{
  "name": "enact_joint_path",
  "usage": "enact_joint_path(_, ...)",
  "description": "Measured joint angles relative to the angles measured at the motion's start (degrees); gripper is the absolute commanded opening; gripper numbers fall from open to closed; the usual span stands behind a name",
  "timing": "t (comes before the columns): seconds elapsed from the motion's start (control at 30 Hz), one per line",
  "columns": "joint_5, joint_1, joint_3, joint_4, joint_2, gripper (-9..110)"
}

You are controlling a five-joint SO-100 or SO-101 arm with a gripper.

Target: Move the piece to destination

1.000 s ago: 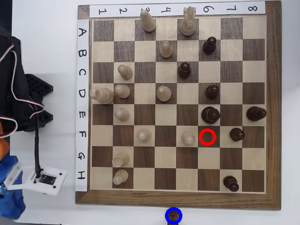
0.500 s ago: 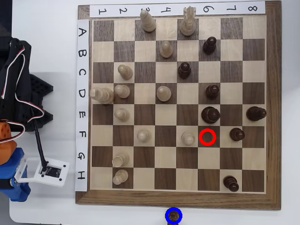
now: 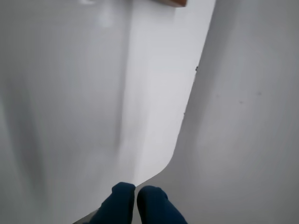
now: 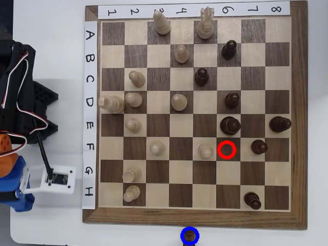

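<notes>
Partly cropped piece (image 4: pixel 190 237), hand (image 3: pixel 136 188) closed, empty

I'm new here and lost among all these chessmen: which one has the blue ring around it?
In the overhead view, find the wooden chessboard and follow its bottom frame, just left of middle. Below it, off the board at the picture's edge, stands a small dark-brown round-headed pawn inside the blue circle outline; every other chessman stands on a square.

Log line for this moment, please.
piece: inside blue circle, off board's bottom edge | red circle: empty | tool: shut, empty, over bare table left of board
</notes>
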Motion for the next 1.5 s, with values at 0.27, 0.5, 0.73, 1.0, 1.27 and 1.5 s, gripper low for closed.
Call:
enact_joint_path(0.27, 0.2, 0.4, 0.0, 3.1, 0.0, 0)
enact_joint_path(0.5, 0.0, 0.5, 0.0, 4.1, 0.0, 0)
enact_joint_path(0.73, 1.8, 0.5, 0.0, 4.1, 0.0, 0)
enact_joint_path(1.0, 7.2, 1.4, 0.0, 4.1, 0.0, 0)
enact_joint_path(1.27, 9.3, 1.8, 0.0, 4.1, 0.0, 0)
enact_joint_path(1.5, 9.8, 1.8, 0.0, 4.1, 0.0, 0)
